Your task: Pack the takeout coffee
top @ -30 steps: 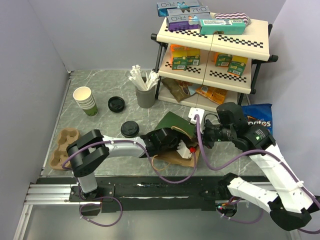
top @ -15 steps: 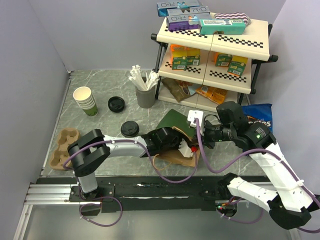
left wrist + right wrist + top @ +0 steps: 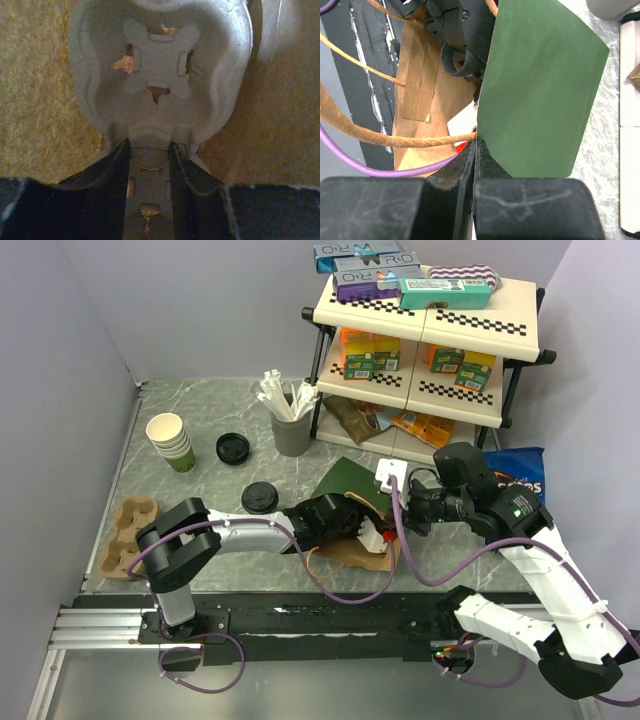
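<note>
The left gripper (image 3: 149, 150) is inside the brown paper bag (image 3: 352, 548), its fingers half closed on a rib of a grey pulp cup tray (image 3: 160, 70). The right gripper (image 3: 475, 144) is fully closed on the bag's green rim. The takeout coffee (image 3: 260, 497) stands upright on the table (image 3: 200, 400), just beyond the left arm (image 3: 250, 532) and left of the bag mouth. The left arm is nearer. Its round black lid is fitted; the cup wall is barely visible.

"R·O" is printed in pale letters on two blue and purple boxes (image 3: 366, 256) stacked on top of the rack (image 3: 480, 328). The partly hidden print on the blue chip bag (image 3: 518, 478) can't be read. Print on the green cartons (image 3: 372, 362) is too small to be read
</note>
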### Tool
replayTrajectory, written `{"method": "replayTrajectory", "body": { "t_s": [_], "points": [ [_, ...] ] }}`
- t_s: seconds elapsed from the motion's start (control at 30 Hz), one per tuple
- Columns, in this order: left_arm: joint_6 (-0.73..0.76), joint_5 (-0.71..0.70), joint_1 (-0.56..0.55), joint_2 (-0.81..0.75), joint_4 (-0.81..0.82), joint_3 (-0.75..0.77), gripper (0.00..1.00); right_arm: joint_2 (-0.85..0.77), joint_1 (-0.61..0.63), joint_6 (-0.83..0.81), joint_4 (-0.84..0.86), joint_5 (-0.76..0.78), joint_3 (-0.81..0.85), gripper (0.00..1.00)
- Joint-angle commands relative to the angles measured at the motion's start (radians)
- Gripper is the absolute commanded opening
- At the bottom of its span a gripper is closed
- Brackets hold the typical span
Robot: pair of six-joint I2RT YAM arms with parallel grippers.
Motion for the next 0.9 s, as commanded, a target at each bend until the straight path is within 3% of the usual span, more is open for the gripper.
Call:
{"method": "replayTrajectory", "body": {
  "t_s": [0.0, 0.23, 0.87],
  "points": [
    [-0.040, -0.057, 0.031, -0.006, -0.004, 0.024, 0.01, -0.029, 0.000, 0.038, -0.002, -0.019, 0.031, 0.00],
    [-0.081, -0.032, 0.039, -0.060, 0.023, -0.008, 0.01, -0.081, 0.003, 0.015, 0.081, 0.090, -0.006, 0.00],
    [-0.232, 0.056, 0.044, -0.186, 0.040, -0.102, 0.01, -0.176, 0.004, -0.028, 0.132, 0.074, -0.092, 0.00]
  ]
}}
